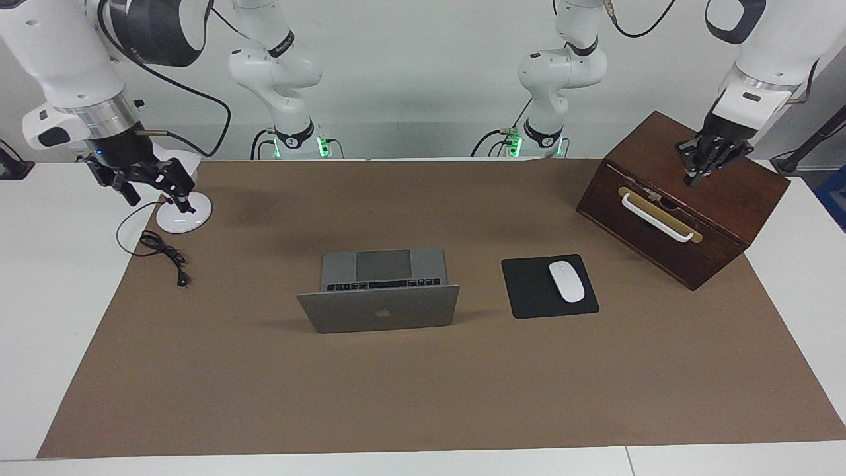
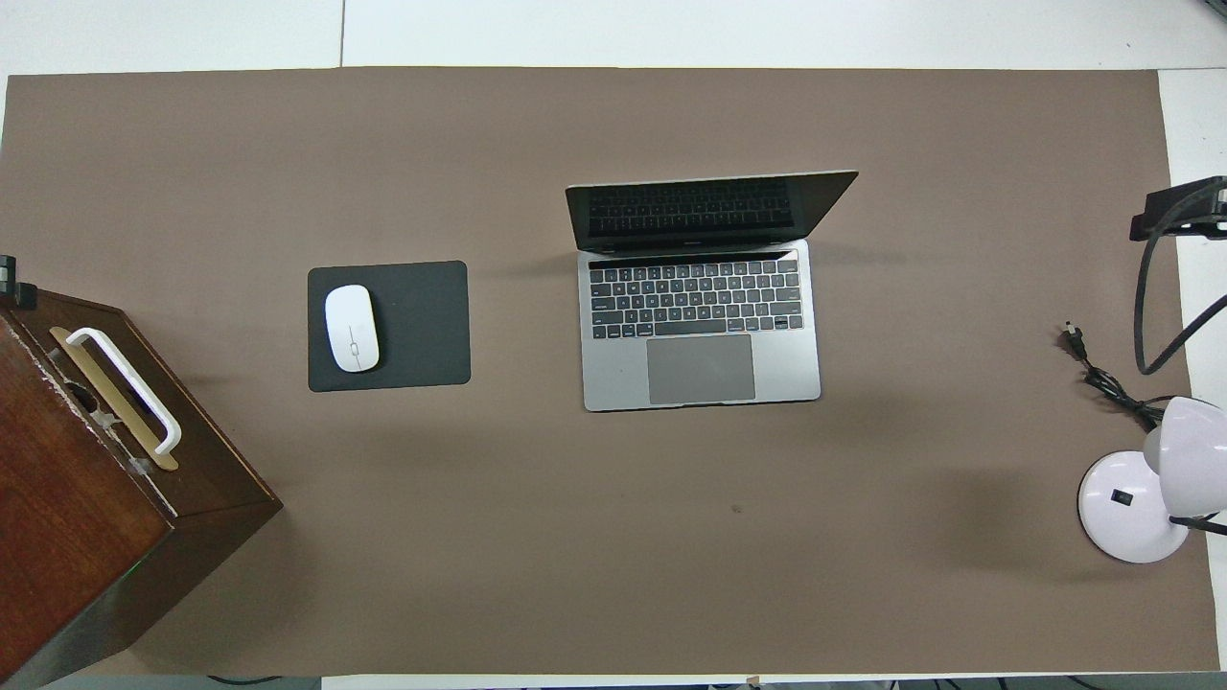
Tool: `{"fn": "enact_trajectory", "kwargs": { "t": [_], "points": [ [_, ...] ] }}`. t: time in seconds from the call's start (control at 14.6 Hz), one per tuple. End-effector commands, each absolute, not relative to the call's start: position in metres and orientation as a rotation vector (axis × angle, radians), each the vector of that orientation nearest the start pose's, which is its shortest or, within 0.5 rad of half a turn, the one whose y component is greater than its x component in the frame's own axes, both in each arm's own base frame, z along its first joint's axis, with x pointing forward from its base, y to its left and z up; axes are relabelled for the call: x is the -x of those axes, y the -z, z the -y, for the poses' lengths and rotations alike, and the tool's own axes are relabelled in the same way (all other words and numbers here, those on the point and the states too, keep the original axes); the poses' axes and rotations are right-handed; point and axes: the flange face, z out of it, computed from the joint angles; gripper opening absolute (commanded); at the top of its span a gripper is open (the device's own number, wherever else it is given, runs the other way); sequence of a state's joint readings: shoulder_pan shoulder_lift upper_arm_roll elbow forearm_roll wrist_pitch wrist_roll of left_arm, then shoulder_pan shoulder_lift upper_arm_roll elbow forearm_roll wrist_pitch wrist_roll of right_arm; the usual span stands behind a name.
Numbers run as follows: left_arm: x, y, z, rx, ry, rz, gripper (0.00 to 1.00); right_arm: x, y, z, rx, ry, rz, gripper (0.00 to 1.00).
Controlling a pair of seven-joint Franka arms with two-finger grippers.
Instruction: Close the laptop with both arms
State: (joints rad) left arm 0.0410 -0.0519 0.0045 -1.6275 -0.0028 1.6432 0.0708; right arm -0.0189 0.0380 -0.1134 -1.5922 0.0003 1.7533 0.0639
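The laptop [image 1: 380,311] [image 2: 700,326] stands open in the middle of the brown mat. It is silver-grey, with the apple logo on its raised lid and a dark keyboard and grey trackpad toward the robots. My left gripper [image 1: 700,173] hangs over the top of the wooden box [image 1: 687,198], far from the laptop. My right gripper [image 1: 158,198] hangs out past the white lamp base [image 1: 184,215] at the right arm's end of the table, its fingers spread and empty. Neither gripper touches the laptop.
A black mouse pad [image 1: 529,291] [image 2: 422,326] with a white mouse [image 1: 567,281] [image 2: 351,328] lies beside the laptop, toward the left arm's end. The box [image 2: 86,479] has a white handle. A white lamp [image 2: 1141,489] and its black cable [image 1: 165,254] lie at the right arm's end.
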Motion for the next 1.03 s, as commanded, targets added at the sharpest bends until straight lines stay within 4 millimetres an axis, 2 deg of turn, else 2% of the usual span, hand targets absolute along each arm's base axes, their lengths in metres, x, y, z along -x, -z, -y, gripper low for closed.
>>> {"fn": "enact_trajectory", "kwargs": {
  "t": [0.0, 0.07, 0.14, 0.21, 0.55, 0.62, 0.82, 0.96],
  "points": [
    [-0.54, -0.628, -0.016, 3.17, 0.117, -0.028, 0.0, -0.596, -0.614, 0.084, 3.135, 0.309, -0.257, 0.59],
    [-0.539, -0.628, -0.013, 3.171, 0.133, -0.03, 0.0, -0.595, -0.608, 0.086, 3.131, 0.302, -0.248, 0.42],
    [-0.538, -0.623, -0.007, 3.172, 0.141, -0.039, 0.0, -0.594, -0.604, 0.087, 3.13, 0.302, -0.253, 0.18],
    [-0.534, -0.615, 0.002, 3.174, 0.138, -0.045, 0.0, -0.598, -0.606, 0.089, 3.131, 0.352, -0.25, 0.0],
    [-0.51, -0.571, 0.034, 3.196, 0.292, -0.059, 0.0, -0.614, -0.607, 0.098, 3.164, 0.496, -0.239, 0.0],
    [-0.503, -0.562, 0.045, 3.196, 0.332, -0.09, 0.0, -0.622, -0.598, 0.102, 3.188, 0.487, -0.235, 0.0],
    [-0.477, -0.531, 0.069, 3.219, 0.475, -0.132, 0.0, -0.658, -0.602, 0.104, 3.196, 0.552, -0.222, 0.0],
    [-0.456, -0.511, 0.085, 3.232, 0.577, -0.158, 0.0, -0.673, -0.6, 0.105, 3.206, 0.574, -0.187, 0.0]
  ]
}}
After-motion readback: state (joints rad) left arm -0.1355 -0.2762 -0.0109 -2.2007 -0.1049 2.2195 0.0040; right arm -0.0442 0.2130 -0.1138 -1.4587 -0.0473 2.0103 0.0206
